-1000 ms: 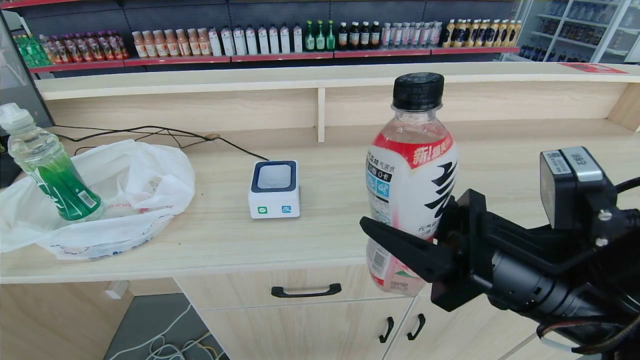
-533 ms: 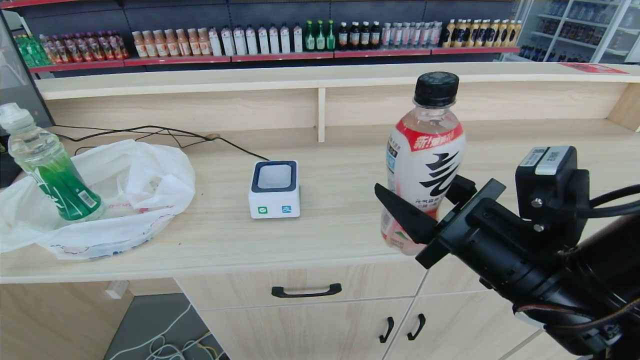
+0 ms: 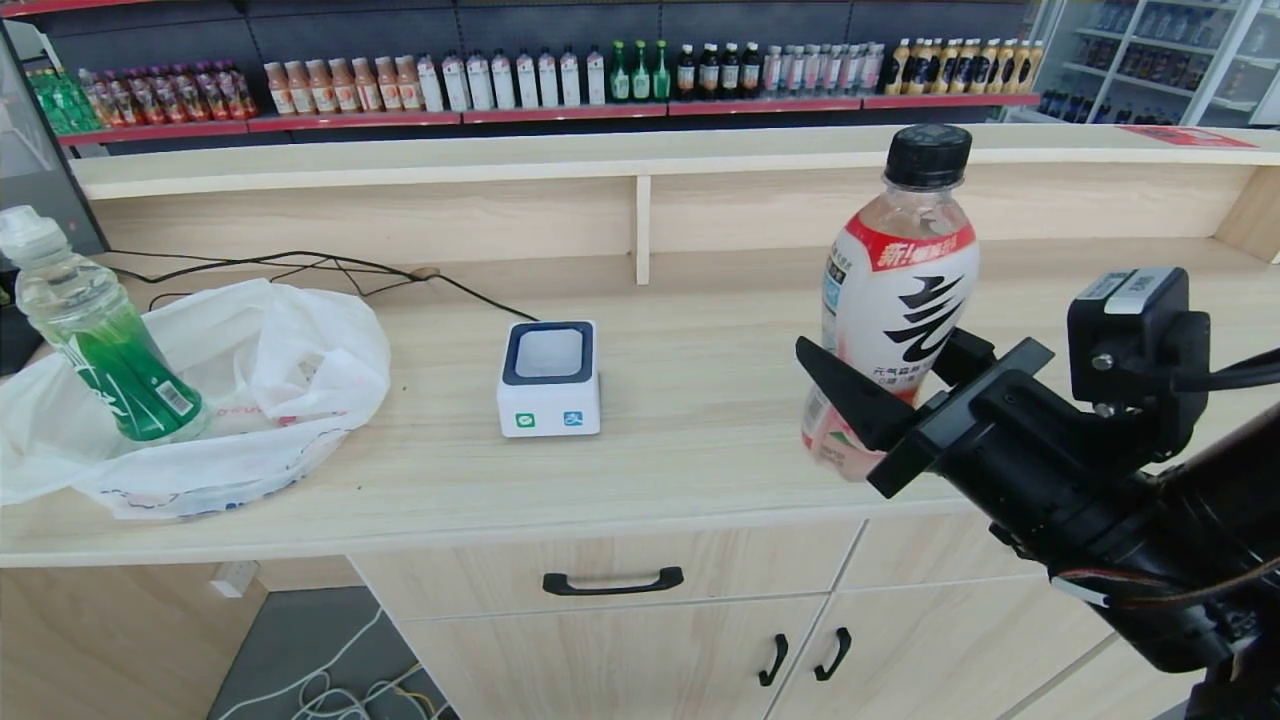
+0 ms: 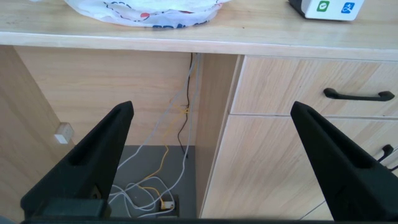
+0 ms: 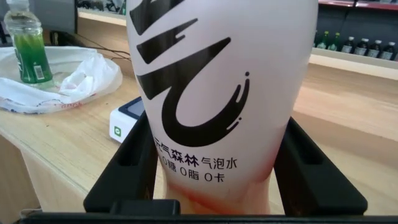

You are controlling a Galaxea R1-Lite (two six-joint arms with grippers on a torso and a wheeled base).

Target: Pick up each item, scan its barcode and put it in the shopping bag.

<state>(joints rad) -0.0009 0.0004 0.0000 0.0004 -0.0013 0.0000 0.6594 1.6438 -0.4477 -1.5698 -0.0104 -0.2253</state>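
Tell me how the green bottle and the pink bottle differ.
The green bottle leans in the shopping bag; the pink bottle stands upright in the right gripper. The green bottle has a pale cap, the pink bottle a black one. Both are capped plastic drink bottles.

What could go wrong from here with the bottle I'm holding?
1. The right end effector grips the bottle low, so it may tilt or slip when turned toward the scanner.
2. Its barcode sits beside a finger and may be partly blocked from the scan.
3. A green bottle leans in the bag; it could be knocked over at the drop.
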